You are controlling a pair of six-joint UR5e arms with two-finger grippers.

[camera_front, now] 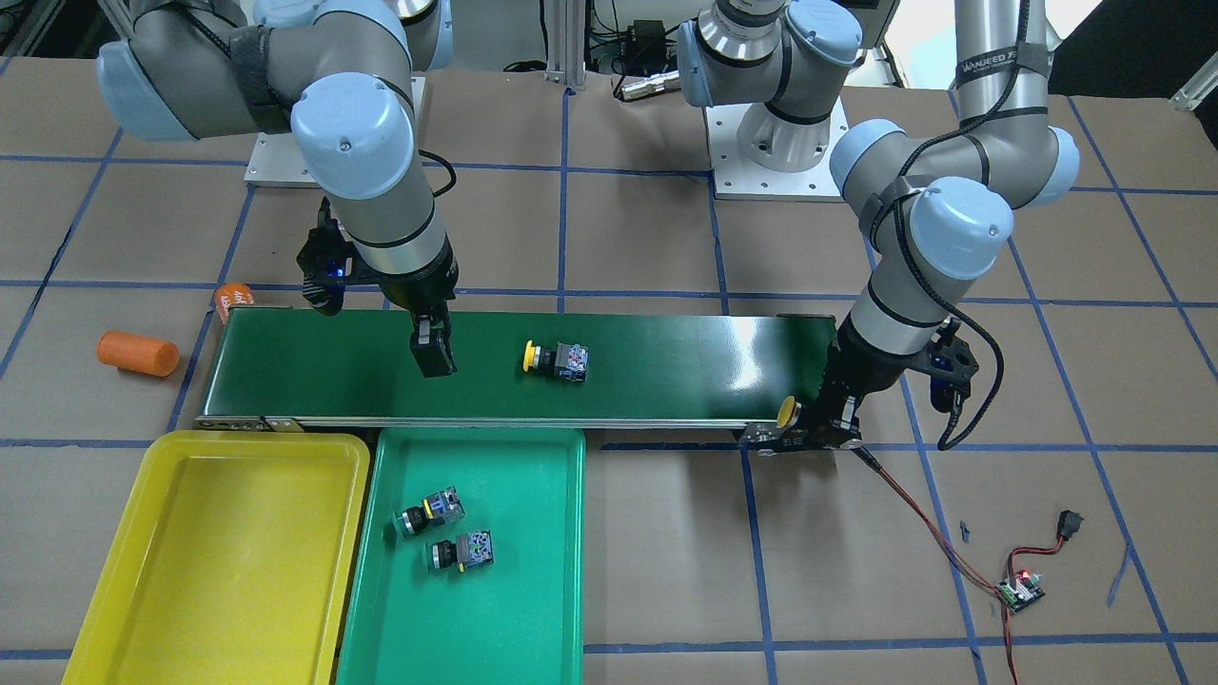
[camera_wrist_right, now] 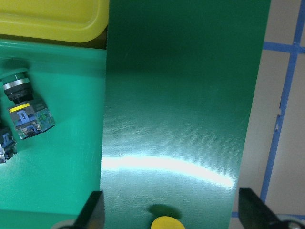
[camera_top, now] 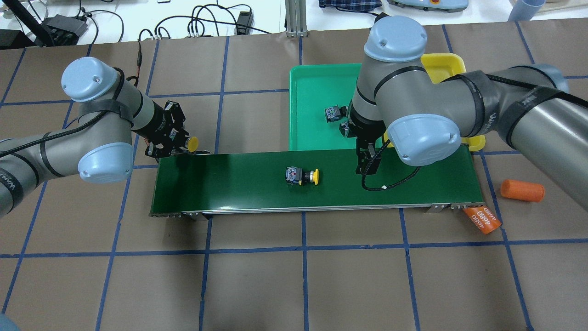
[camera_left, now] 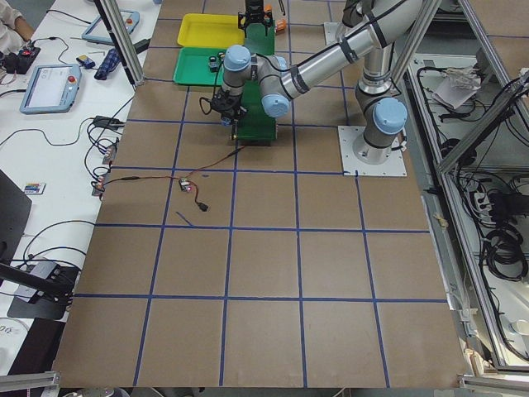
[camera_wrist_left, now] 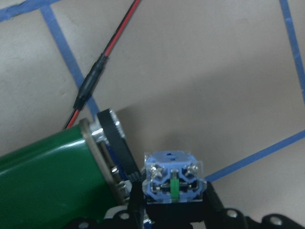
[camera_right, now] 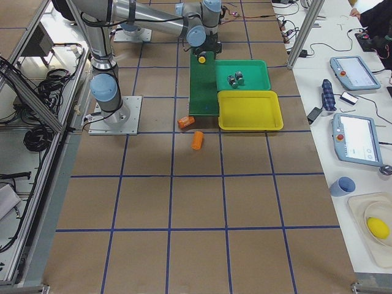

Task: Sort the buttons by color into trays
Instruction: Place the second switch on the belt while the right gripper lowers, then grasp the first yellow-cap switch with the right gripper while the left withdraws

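Left claw [camera_front: 807, 430] is clamped on the square body of a yellow-capped button [camera_front: 788, 412], just off the end of the conveyor belt [camera_front: 685, 371]. Right claw [camera_front: 433, 360], jaws wide, hovers over the belt, with a second yellow button [camera_front: 557, 360] near it. The buttons are judged light, rigid plastic; the domed cap looks slippery, so the flat-sided body is the better hold. Yellow tray [camera_front: 238, 561] and green tray [camera_front: 533, 599] lie just beyond the right claw on the paper-covered worktop [camera_front: 666, 542].
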